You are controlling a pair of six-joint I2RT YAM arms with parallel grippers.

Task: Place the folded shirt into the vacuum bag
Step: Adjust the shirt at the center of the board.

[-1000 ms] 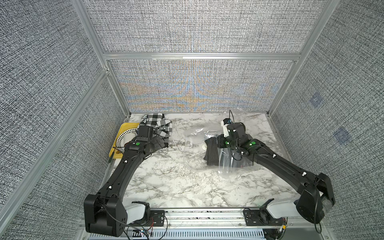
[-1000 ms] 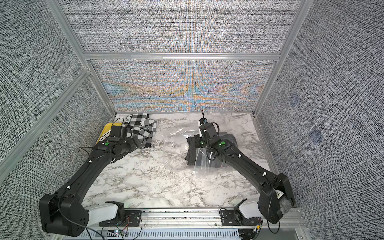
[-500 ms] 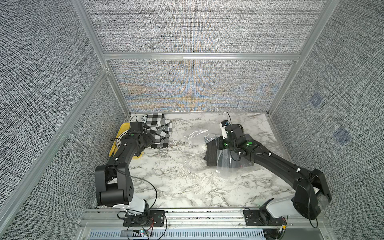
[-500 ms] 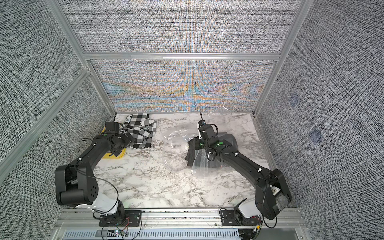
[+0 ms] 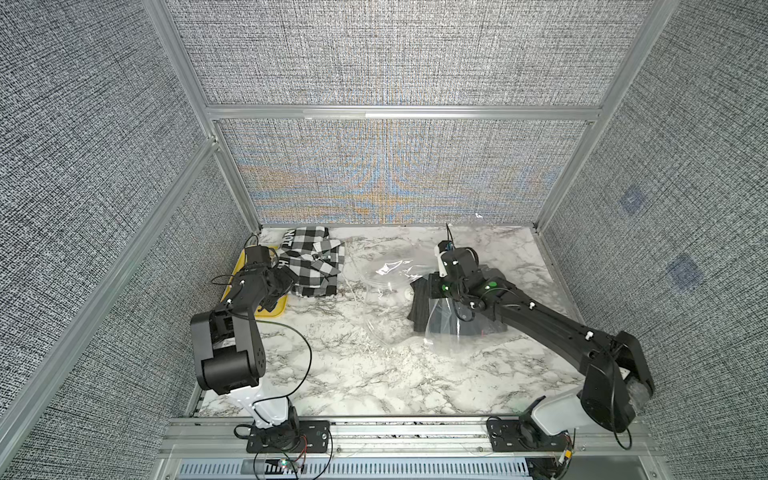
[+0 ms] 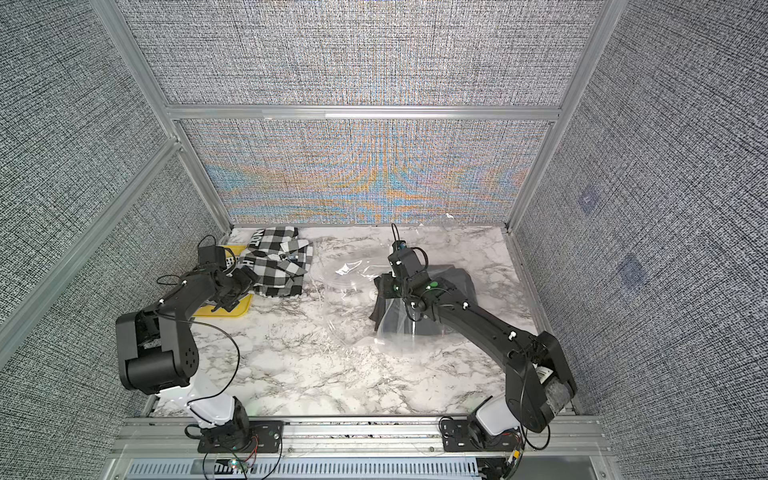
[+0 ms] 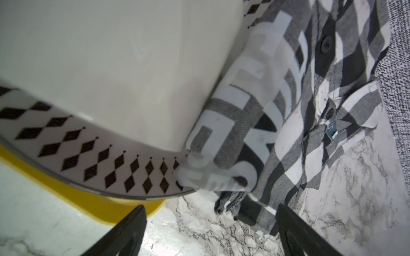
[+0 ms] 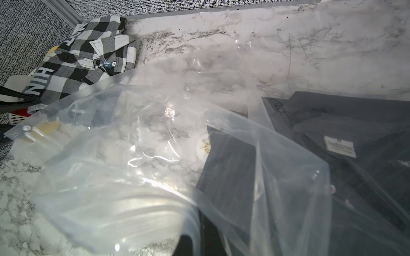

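On the white marble table (image 5: 353, 365), near its far left corner, a yellow tray (image 7: 88, 199) carries a white plate (image 7: 88, 144) with black diamonds along the rim, and grey woven walls (image 5: 374, 62) on an aluminium frame (image 5: 399, 113) enclose the table.

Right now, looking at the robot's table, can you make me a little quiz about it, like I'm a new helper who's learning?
1. True or false: the checkered shirt is already inside the vacuum bag.
2. What shows through the bag's clear plastic? A) a dark folded shirt B) a shoe C) a red ball
3. Which gripper has its jaws open, with nothing between them?

Key:
1. False. It lies outside the bag.
2. A.
3. The left gripper, next to the checkered shirt.
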